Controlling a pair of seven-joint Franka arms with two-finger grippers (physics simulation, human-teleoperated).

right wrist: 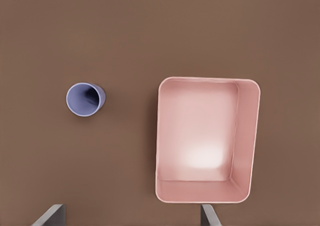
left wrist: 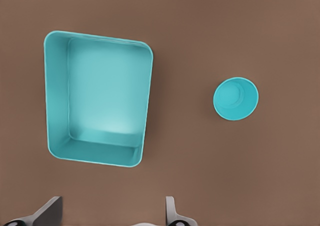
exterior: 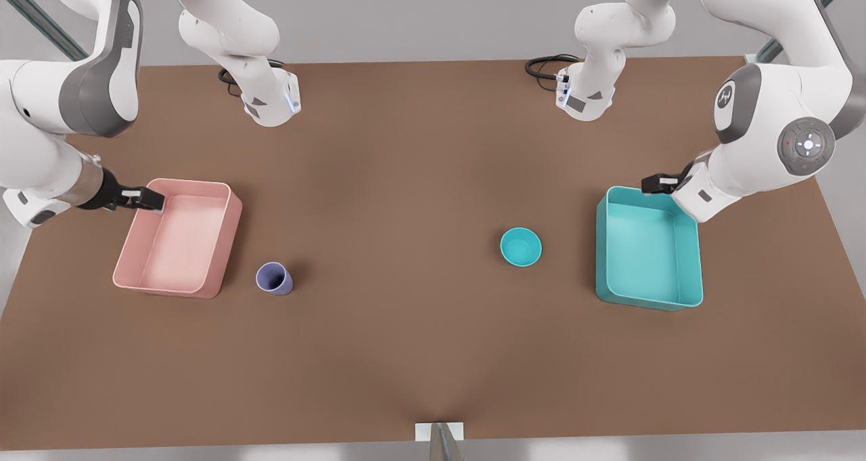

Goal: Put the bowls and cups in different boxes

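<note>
Front view shows a brown surface (exterior: 419, 353) with a pale pink box (exterior: 177, 239) toward the front view's left and a teal box (exterior: 647, 249) toward its right, both open-topped. A lavender cup (exterior: 275, 278) stands upright on the surface just beside the pink box, on the side facing the centre. A teal bowl (exterior: 521, 246) sits near the teal box, apart from it, also on its centre-facing side.

The right end effector (exterior: 150, 200) hangs over a far corner of the pink box, its fingers (right wrist: 50, 215) spread wide and holding nothing. The left end effector (exterior: 655, 184) hangs over a far corner of the teal box, fingers (left wrist: 47, 211) likewise wide apart and empty.
</note>
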